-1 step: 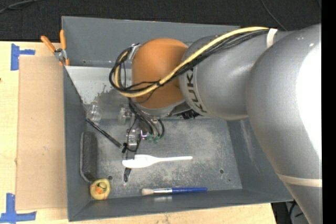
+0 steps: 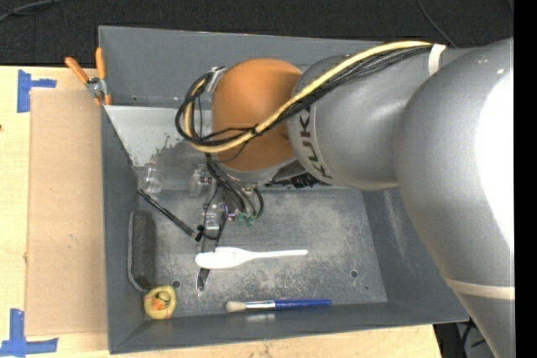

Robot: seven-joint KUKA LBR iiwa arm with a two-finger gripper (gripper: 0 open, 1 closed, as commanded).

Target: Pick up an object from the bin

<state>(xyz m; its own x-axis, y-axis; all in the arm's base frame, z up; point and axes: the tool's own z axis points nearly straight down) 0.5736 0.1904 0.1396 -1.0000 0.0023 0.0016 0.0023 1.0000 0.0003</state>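
Your pincer (image 2: pixel 211 224) hangs low near the middle of the grey bin (image 2: pixel 369 264), pointing down at the floor. The orange wrist cover (image 2: pixel 252 113) and its loop of cables sit over it from this angle, so you cannot tell how far open it is, and nothing can be seen in its hold.

Two things lie nearest to it. A thin black rod (image 2: pixel 166 212) runs slantwise across the floor with its lower end right by the pincer's tip. Just below lies a white plastic spoon (image 2: pixel 248 257), bowl to the left and handle pointing right. Whether the tip touches the rod, you cannot tell. Either could be the pick. By my judgement the spoon is the kinder one, because its handle has bare floor on both sides, which leaves room to close across it.

Farther out, things hug the walls, and there your approach would be cramped. A blue-handled brush (image 2: pixel 281 306) lies along the near wall, a long dark object (image 2: pixel 141 249) lies along the left wall, and a small yellow round thing (image 2: pixel 159 302) sits in the near-left corner. A small clear item (image 2: pixel 151 178) rests near the sloped wall at upper left, right by the upper end of the black rod
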